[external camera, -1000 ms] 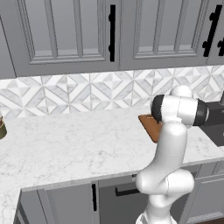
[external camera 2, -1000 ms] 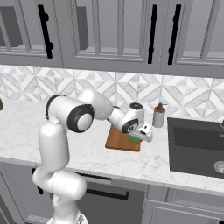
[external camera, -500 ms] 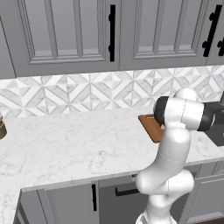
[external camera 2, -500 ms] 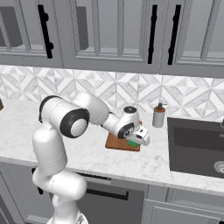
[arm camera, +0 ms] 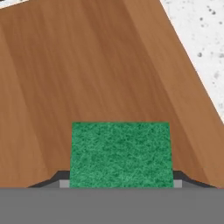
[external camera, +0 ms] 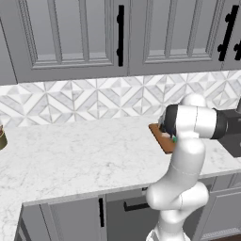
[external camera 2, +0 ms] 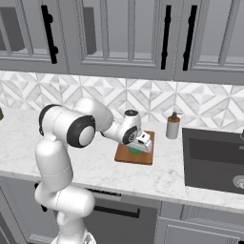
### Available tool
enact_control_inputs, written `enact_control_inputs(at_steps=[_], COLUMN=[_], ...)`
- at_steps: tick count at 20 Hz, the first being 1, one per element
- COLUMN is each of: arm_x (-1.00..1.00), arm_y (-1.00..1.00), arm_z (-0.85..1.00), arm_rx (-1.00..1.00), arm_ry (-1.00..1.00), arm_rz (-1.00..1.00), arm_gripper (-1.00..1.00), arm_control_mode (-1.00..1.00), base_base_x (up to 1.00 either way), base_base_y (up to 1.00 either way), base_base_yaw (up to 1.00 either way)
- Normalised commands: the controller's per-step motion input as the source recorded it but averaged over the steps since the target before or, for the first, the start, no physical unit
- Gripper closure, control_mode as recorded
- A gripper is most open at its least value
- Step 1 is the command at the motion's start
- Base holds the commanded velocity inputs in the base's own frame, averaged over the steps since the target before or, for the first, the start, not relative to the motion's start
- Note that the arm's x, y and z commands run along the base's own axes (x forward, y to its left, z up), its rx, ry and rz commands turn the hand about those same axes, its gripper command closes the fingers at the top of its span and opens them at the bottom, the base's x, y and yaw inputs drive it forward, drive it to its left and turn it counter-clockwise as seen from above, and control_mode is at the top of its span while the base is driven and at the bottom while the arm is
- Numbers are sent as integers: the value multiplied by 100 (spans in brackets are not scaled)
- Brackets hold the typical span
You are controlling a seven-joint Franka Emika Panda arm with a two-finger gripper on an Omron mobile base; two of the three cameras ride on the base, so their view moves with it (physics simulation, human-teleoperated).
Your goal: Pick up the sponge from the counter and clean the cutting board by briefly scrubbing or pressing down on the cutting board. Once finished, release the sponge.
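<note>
Hand (external camera 2: 143,145): closed around green sponge (arm camera: 120,154), held low over reddish-brown cutting board (external camera 2: 128,155) on white marble worktop (external camera: 80,160).

One sponge (arm camera: 120,154), one cutting board (external camera 2: 134,155) and one counter (external camera 2: 157,176) are visible. One soap bottle (external camera 2: 172,126) stands right of the board, and one dark sink (external camera 2: 213,158) lies farther right. Three black cabinet handles (external camera 2: 166,29) hang above, and one brownish jar (external camera: 2,139) sits far left.
</note>
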Motion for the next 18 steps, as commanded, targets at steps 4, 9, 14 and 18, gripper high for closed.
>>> enact_control_inputs(at_steps=[4,9,14,18], arm_x=[30,56,19,-30], arm_y=[55,45,3,-38], arm_z=[0,0,0,0], arm_rx=[0,0,0,0], arm_ry=[2,2,2,0], arm_rz=[0,0,0,0], arm_gripper=[100,100,100,100], arm_control_mode=[-100,-100,-100,-100], base_base_x=[0,0,0,0], base_base_y=[0,0,0,0], base_base_yaw=[0,0,0,0])
